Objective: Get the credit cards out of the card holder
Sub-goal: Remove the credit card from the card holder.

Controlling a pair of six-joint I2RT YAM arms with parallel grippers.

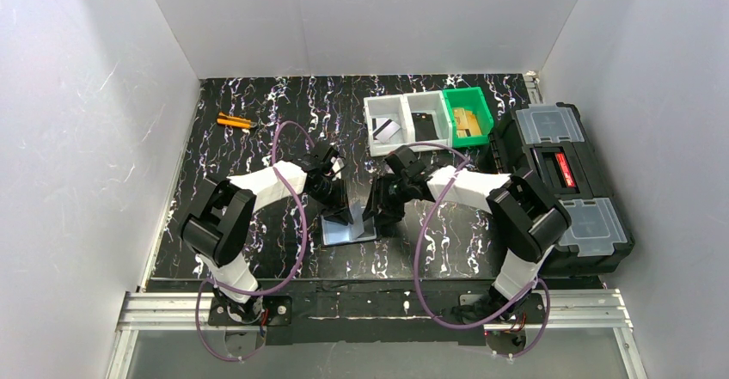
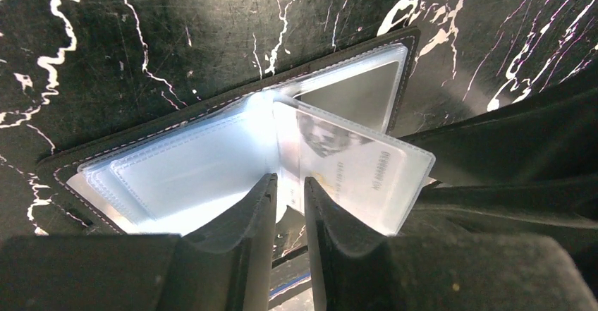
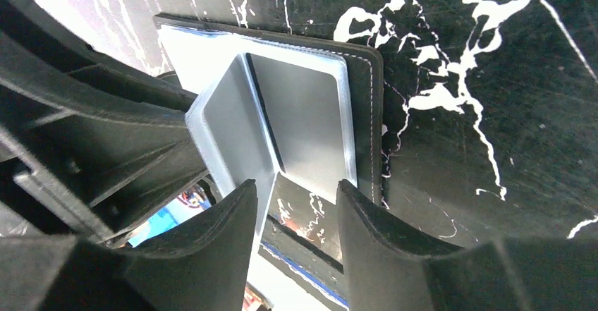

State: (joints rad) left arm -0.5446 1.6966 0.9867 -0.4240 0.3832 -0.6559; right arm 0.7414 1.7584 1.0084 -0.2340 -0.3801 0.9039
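Top external: bins [image 1: 407, 111] beyond card holder [image 1: 346, 233], toolbox [image 1: 563, 173] right.

Black card holder [image 1: 344, 231] open flat, grey credit card [image 3: 303, 117] inside.

Nothing could be read for certain. Embossed characters on the credit card [image 2: 352, 170] inside its clear sleeve [image 2: 416, 166] were blurred, and the toolbox [image 1: 593, 224] bore a red label [image 1: 563, 169] too small to read.
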